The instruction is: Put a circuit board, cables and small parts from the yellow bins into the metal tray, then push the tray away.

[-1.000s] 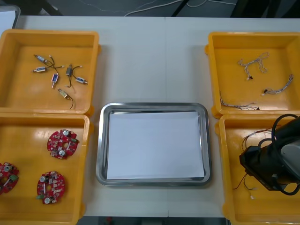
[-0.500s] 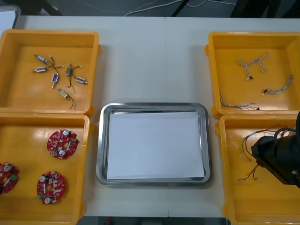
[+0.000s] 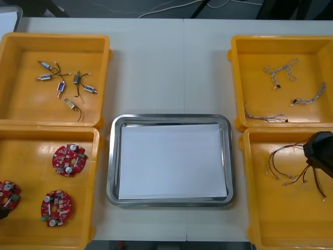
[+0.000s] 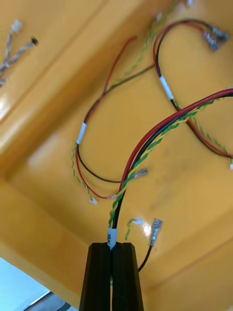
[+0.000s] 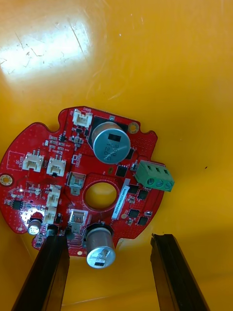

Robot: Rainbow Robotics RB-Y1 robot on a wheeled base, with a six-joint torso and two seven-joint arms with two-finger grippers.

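Right of the shiny metal tray (image 3: 110, 156), the right gripper (image 4: 114, 245) pinches a twisted red-black-green cable (image 4: 143, 151) for lifting; leftward, the left gripper (image 5: 109, 238) holds its fingers spread around a round red circuit board (image 5: 104, 175).

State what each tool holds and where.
Right tool pinches the cable bundle at its white band. Left tool, open by a circuit board, holds nothing.

The tray (image 3: 169, 117) sits between bins (image 3: 31, 110) at each side.
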